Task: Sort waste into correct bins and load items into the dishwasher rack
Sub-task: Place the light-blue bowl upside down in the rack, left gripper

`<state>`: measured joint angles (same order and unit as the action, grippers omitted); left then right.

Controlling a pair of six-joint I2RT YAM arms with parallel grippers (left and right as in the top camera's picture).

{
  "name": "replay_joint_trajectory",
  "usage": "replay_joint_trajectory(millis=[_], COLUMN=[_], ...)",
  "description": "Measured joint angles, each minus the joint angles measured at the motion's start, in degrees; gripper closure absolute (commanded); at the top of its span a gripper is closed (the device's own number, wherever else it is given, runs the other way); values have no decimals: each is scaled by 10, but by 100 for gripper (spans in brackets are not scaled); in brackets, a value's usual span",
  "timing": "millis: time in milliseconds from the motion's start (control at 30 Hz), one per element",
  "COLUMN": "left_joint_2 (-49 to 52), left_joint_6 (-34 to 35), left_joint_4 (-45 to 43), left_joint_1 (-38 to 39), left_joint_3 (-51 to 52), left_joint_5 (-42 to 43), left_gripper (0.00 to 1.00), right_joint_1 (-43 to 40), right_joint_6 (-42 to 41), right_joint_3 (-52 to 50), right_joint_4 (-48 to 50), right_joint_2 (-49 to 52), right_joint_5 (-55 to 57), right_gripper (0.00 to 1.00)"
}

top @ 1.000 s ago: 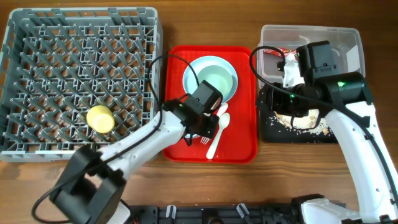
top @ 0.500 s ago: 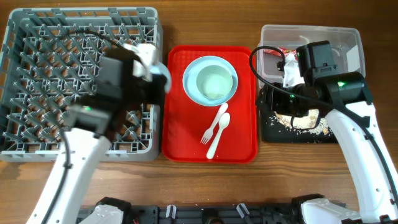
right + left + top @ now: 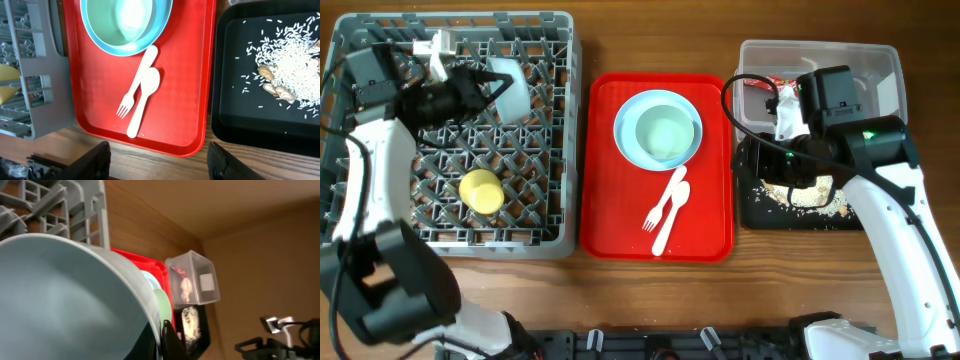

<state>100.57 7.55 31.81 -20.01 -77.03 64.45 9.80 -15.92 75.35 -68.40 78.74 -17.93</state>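
Grips a light-blue bowl (image 3: pixel 510 85) by the rim in the left tool (image 3: pixel 478 88), clenched on it, over the far right part of the dishwasher rack (image 3: pixel 520 240). Holds the bowl tipped on edge, low at the pegs; cannot tell from either view whether it touches them. Shows the yellow cup (image 3: pixel 480 190) lying in the rack toward the front, well apart from the bowl.

Carries nothing in the right tool (image 3: pixel 162 160): partly open above the tabletop (image 3: pixel 770 280), near the seam between the red tray (image 3: pixel 610 220) and the black tray (image 3: pixel 755 200). Shows rice (image 3: pixel 295 65) scattered in the black tray and the clear tub (image 3: pixel 880 60) behind it.

Looks like the step of seating the bowl. Probably calls for a short drop straight down between peg rows, on edge, then release.

Turns, after that, on what lies rightward of the left tool, past the rack's right wall. Finds there the plate (image 3: pixel 628 108) with a second bowl (image 3: pixel 665 135) in it at the red tray's far end. Finds the fork (image 3: pixel 662 198) and spoon (image 3: pixel 670 222) side by side nearer the front, long axes slanting from near-left to far-right. Puts the right arm just beside that tray and the left well apart, so likely favours the right for the cutlery.
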Motion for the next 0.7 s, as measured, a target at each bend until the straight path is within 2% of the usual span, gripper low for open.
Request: replay_joint_trajectory(millis=[167, 300, 333, 367, 467, 567, 700], left_joint_2=[64, 73, 73, 73, 74, 78, 80], left_joint_6=[0, 0, -1, 0, -4, -4, -8], left_joint_4=[-26, -19, -13, -5, 23, 49, 108], left_joint_1=[-33, -64, -72, -80, -99, -115, -142], left_joint_3=[0, -1, -1, -1, -2, -1, -2], left_joint_5=[78, 85, 79, 74, 44, 21, 5], left_gripper=[96, 96, 93, 86, 78, 50, 46], right_joint_1=[0, 0, 0, 0, 0, 0, 0], right_joint_6=[0, 0, 0, 0, 0, 0, 0], right_joint_3=[0, 0, 0, 0, 0, 0, 0], right_joint_4=[0, 0, 0, 0, 0, 0, 0], right_joint_2=[0, 0, 0, 0, 0, 0, 0], right_joint_5=[0, 0, 0, 0, 0, 0, 0], right_gripper=[38, 38, 38, 38, 38, 38, 38])
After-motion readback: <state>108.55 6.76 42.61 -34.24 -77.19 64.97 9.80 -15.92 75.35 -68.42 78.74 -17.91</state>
